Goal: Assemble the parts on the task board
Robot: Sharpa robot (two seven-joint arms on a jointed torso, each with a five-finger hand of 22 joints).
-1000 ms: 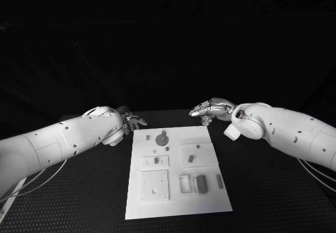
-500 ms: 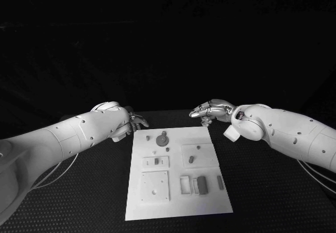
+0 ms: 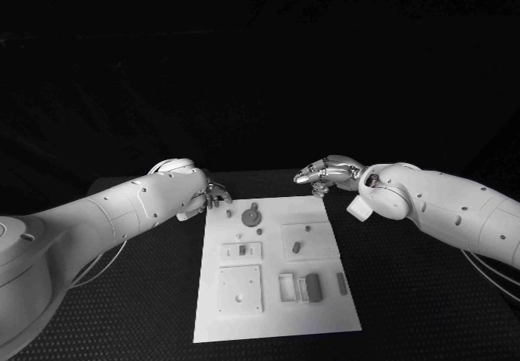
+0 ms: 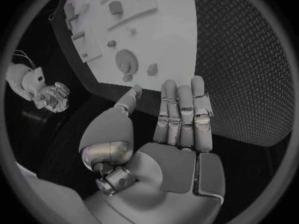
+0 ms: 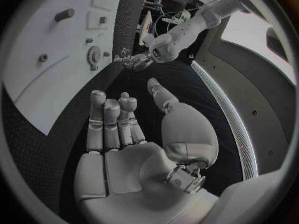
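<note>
The white task board (image 3: 271,316) lies in the middle of the black table. On its far part sit a round grey disc (image 3: 250,216) and a small peg (image 3: 228,213). Nearer me lie a short piece (image 3: 296,244), a dark block (image 3: 312,286) and a slim bar (image 3: 340,281). My left hand (image 3: 211,195) is down at the board's far left corner, fingers straight and holding nothing (image 4: 181,117); the disc (image 4: 127,62) lies just beyond its fingertips. My right hand (image 3: 323,174) hangs past the far right corner, fingers loosely bent and apart, palm bare (image 5: 121,129).
Raised white plates (image 3: 240,287) with holes and slots stand on the board's near half. Black table (image 3: 412,301) surrounds the board on both sides. In the right wrist view my left hand (image 5: 140,60) shows across the board (image 5: 37,84).
My left arm has lowered its hand a little at the board's far left corner. The right hand has barely shifted. No part has moved.
</note>
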